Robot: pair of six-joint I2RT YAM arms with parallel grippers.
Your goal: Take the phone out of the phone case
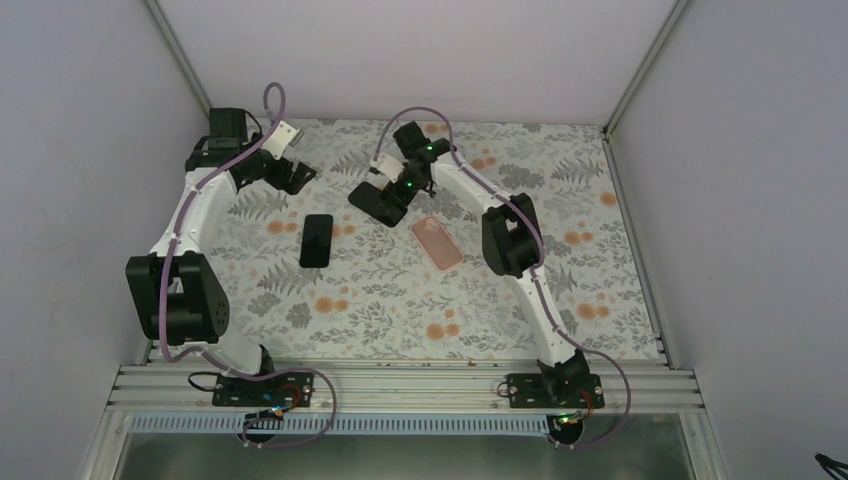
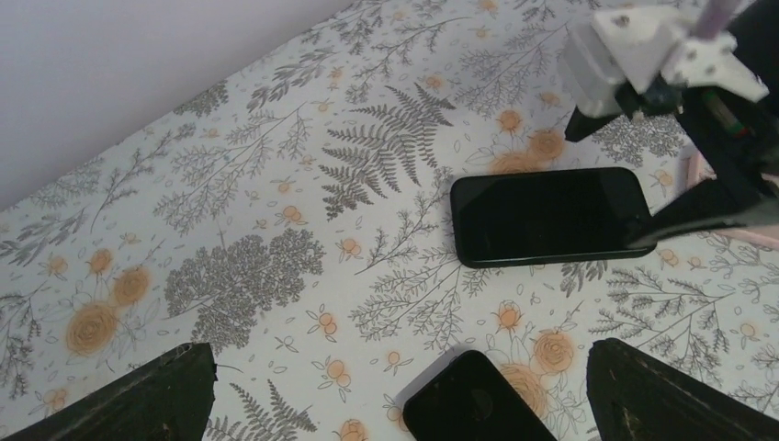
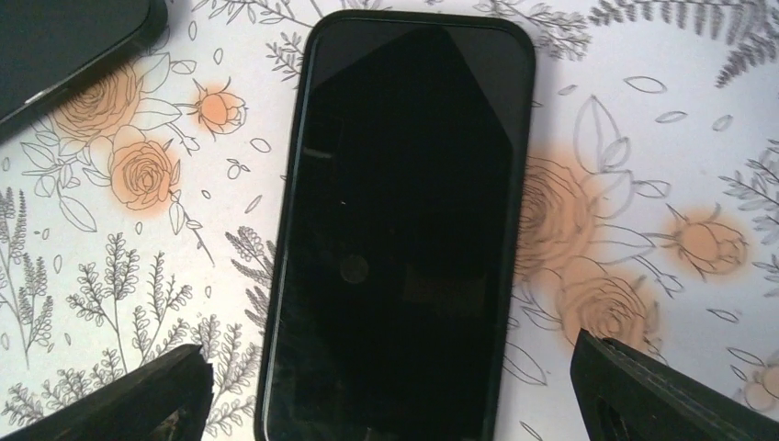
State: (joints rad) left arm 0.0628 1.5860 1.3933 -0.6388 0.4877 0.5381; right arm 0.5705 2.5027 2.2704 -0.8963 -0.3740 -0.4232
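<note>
Left pincer (image 2: 397,367) and right pincer (image 3: 390,367) both gape wide, empty — black phone (image 3: 404,230) flat on worktop (image 3: 643,110) nearby.

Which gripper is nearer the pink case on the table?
Right. The right gripper sits just left of the pink case; the left gripper is farther left, beyond the black phone.

tablecloth (image 1: 380,300): white, grey ferns, orange roses | phone (image 1: 316,240), centre left: black | phone case (image 1: 437,243), centre: pink | arm links (image 1: 535,300): white | cables (image 1: 272,95): purple
</note>
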